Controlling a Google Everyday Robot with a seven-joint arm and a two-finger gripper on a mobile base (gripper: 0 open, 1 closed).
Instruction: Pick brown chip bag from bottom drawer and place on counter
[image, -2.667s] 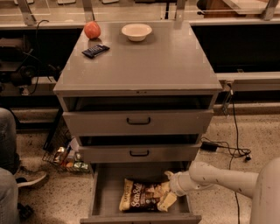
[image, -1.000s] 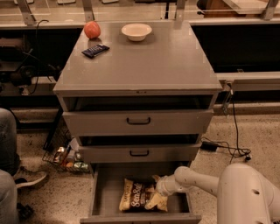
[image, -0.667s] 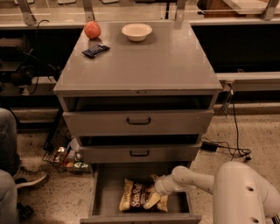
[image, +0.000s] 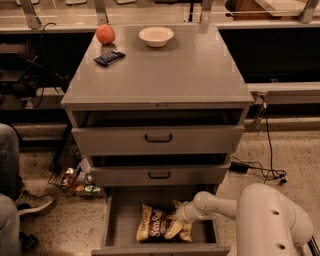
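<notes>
The brown chip bag (image: 154, 224) lies flat in the open bottom drawer (image: 120, 220), its white script lettering facing up. My gripper (image: 175, 226) reaches in from the right, low inside the drawer, with its cream fingers over the bag's right end. The white arm (image: 270, 220) bends down at the lower right. The counter (image: 170, 70) is the grey cabinet top above.
On the counter stand a red apple (image: 105, 34), a white bowl (image: 156, 36) and a small dark blue candy bar (image: 109, 58). Two upper drawers (image: 158, 139) stand slightly open. A person's leg and shoe (image: 20, 195) are at the left. Cables (image: 260, 170) lie on the floor at the right.
The gripper has moved left and deeper into the drawer, from the bag's right edge onto its right end. The bag has hardly moved.
</notes>
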